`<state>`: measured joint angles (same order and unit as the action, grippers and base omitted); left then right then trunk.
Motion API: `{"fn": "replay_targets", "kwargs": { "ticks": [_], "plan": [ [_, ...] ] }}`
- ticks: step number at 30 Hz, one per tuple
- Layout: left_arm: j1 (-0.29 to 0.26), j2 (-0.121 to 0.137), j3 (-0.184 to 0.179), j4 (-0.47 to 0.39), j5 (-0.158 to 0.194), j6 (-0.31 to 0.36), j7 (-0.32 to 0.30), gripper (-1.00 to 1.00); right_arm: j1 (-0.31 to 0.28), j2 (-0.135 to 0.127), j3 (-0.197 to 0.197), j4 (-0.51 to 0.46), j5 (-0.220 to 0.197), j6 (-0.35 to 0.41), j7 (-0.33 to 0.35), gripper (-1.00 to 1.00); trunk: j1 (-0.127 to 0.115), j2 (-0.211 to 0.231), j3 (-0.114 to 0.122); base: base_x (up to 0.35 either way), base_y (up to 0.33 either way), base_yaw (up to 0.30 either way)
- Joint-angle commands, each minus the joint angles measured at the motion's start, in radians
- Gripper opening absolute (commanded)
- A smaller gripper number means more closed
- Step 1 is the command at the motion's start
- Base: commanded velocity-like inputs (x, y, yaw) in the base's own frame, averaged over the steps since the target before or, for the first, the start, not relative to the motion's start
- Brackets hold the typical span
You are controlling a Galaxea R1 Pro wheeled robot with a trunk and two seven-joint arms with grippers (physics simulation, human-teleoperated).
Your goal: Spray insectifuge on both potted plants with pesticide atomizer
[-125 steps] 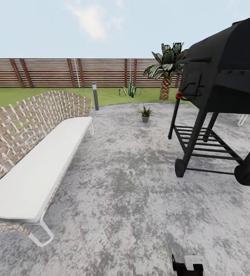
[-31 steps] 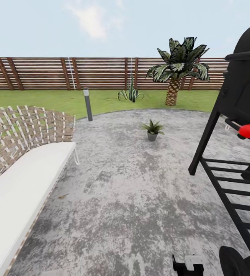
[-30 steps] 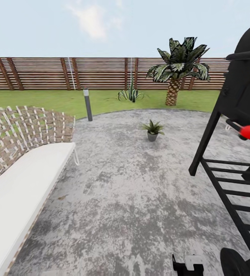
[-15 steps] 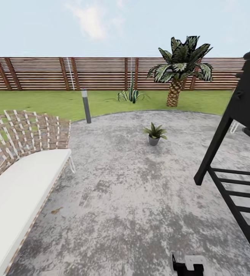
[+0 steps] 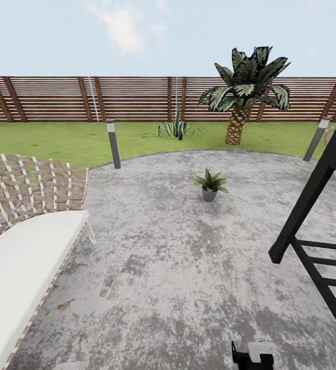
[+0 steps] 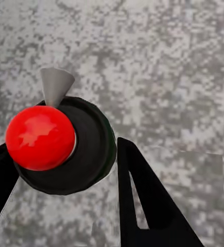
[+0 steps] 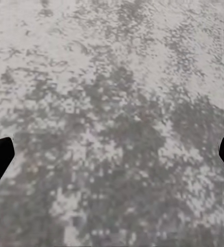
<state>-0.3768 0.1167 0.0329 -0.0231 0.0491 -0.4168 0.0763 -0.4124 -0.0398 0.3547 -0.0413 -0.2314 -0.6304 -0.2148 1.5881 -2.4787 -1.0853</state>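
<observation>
The left gripper (image 6: 65, 159) is pinching the pesticide atomizer (image 6: 65, 144), red cap up, above the grey patio (image 5: 188, 267). The right gripper (image 7: 112, 154) hangs spread wide with nothing in it. One potted plant (image 5: 209, 185) sits mid-patio, far ahead, with the fence (image 5: 137, 97) beyond.

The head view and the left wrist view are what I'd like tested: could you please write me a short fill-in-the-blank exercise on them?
1. The potted plant stands on the grey ____ patio.
2. Behind the palm runs a brown slatted wooden ____.
3. The left gripper is shut on an atomizer with a ____ round knob.
4. The white-cushioned bench is on the view's ____ side.

Missing words: paved; fence; red; left
</observation>
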Motion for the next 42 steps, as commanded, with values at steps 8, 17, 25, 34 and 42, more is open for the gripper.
{"fn": "replay_targets", "kwargs": {
  "ticks": [8,17,25,34,42],
  "plan": [
    [-0.001,0.001,0.002,0.001,0.005,-0.003,-0.001,-1.0,0.0,0.0,0.009,0.0,-0.006,-0.002,-0.003,1.0,0.0,0.0,-0.001,0.34,0.0,0.0],
    [0.0,0.001,0.002,0.001,0.005,-0.003,-0.001,-1.0,0.0,0.0,0.009,0.0,-0.006,-0.002,-0.004,1.0,0.0,0.0,-0.001,0.34,0.0,0.0],
    [-0.001,0.0,0.002,0.001,0.005,-0.003,-0.001,-1.0,0.0,0.0,0.009,0.0,-0.006,-0.002,-0.003,1.0,0.0,0.0,-0.001,0.34,0.0,0.0],
    [-0.001,0.0,0.002,0.001,0.005,-0.003,-0.001,-1.0,0.0,0.0,0.009,0.0,-0.006,-0.002,-0.004,1.0,0.0,0.0,-0.001,0.34,0.0,0.0],
    [-0.001,0.0,0.002,0.001,0.005,-0.003,-0.001,-1.0,0.0,0.001,0.01,0.0,-0.006,-0.002,-0.004,1.0,0.0,0.0,-0.001,0.34,0.0,-0.011]
  ]
}}
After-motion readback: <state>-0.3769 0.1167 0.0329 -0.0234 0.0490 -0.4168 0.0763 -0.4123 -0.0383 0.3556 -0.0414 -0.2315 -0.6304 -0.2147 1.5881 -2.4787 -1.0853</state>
